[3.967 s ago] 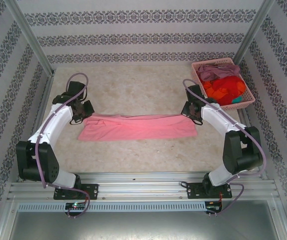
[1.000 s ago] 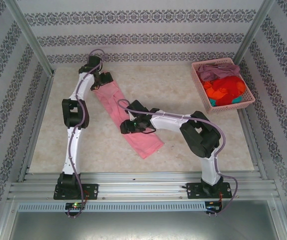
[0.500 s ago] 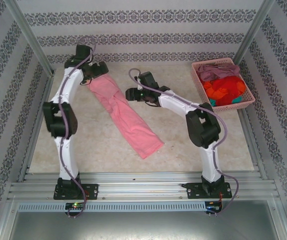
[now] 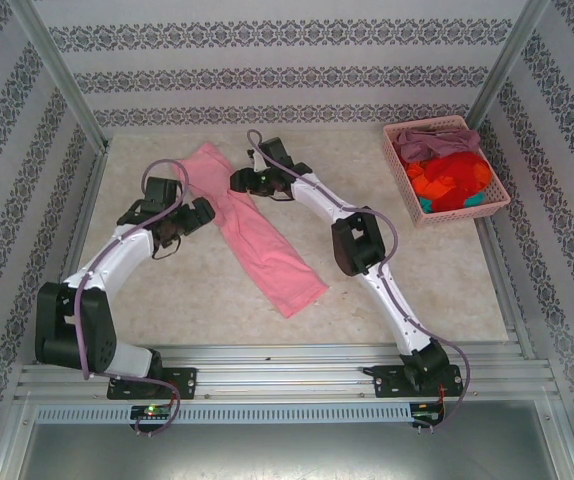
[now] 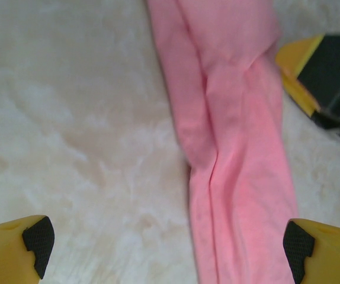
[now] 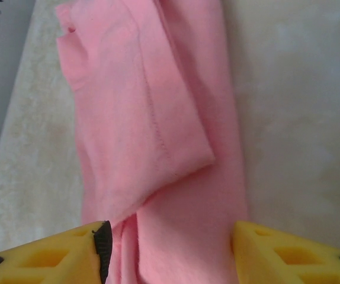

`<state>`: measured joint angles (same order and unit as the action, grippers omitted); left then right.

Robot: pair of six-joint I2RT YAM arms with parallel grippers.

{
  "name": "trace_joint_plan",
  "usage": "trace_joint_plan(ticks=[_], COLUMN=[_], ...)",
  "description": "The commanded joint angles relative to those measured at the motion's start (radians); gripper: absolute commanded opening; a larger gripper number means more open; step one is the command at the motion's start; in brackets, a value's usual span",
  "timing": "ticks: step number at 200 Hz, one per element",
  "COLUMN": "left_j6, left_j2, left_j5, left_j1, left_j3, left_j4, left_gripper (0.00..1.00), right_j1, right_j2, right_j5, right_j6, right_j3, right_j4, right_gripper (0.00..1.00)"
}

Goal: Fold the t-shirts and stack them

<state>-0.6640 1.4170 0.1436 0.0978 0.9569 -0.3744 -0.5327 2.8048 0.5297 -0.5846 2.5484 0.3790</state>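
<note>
Left claw [image 5: 165,245] is spread as wide as it goes, with nothing in it: released. Yellow fingers with black pads [image 5: 37,236] hang over the beige mottled table top [image 4: 417,270]. In its wrist view one finger is over bare table. The other is at the edge of the light pink cloth t-shirt [image 4: 257,235], so the cloth lies in the gap toward that side. No pad-to-cloth contact visible.

Shirt location: flat on the table, folded lengthwise into a long narrow strip. It runs diagonally from near the centre toward the far-left corner. The near end is a squared-off edge, well apart from both claws. In the top view the left claw sits just beside the strip's left side, roughly midway along.

Right claw [image 6: 171,242] is further up, at the strip's right side near its far end. Jaws are about half apart and straddle the strip, with pink cloth showing in the gap between the two yellow fingers. The cloth there looks flat, not bunched or lifted, so it reads as released, not grasping. Can't tell if the fingertips touch the fabric. Past the fingers, a folded-over flap with a stitched seam line lies on top of the strip. The left wrist camera also catches this claw's yellow-and-black body just beside the shirt's edge.

Far right: pink lattice-sided plastic basket [image 4: 464,213], well apart from both claws. It holds a crumpled dusty mauve t-shirt [image 4: 437,140] at the back, orange-red t-shirts [image 4: 447,180] in the middle and teal cloth [image 4: 423,204] at the near wall.
</note>
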Motion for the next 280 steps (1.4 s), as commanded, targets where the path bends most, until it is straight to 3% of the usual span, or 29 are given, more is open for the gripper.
trace_joint_plan(ticks=[1,16,44,69,147,280], left_j6=[-0.031,-0.022,-0.013,-0.011,-0.009,0.009], left_j2=[-0.04,-0.047,-0.049,-0.036,0.029,0.229], left_j5=[-0.035,-0.039,-0.042,-0.029,0.006,0.099], left_j1=[0.005,0.005,0.005,0.005,0.035,0.127], left_j3=[-0.027,-0.036,-0.039,-0.028,0.006,0.122], left_j4=[0.057,0.046,0.056,0.068,0.088,0.128], left_gripper=[1.0,1.0,1.0,1.0,1.0,1.0], right_j1=[0.0,0.0,0.008,0.017,0.117,0.294], right_j2=[0.058,0.071,0.068,0.042,-0.099,-0.58], right_j5=[0.117,0.121,0.116,0.038,-0.145,-0.331], right_j6=[-0.083,-0.093,-0.089,-0.032,-0.029,-0.129], right_j3=[0.085,0.09,0.089,0.088,-0.078,-0.96], right_j4=[0.021,0.009,0.012,0.047,-0.017,-0.408], right_gripper=[0.54,0.51,0.24,0.0,0.0,0.0])
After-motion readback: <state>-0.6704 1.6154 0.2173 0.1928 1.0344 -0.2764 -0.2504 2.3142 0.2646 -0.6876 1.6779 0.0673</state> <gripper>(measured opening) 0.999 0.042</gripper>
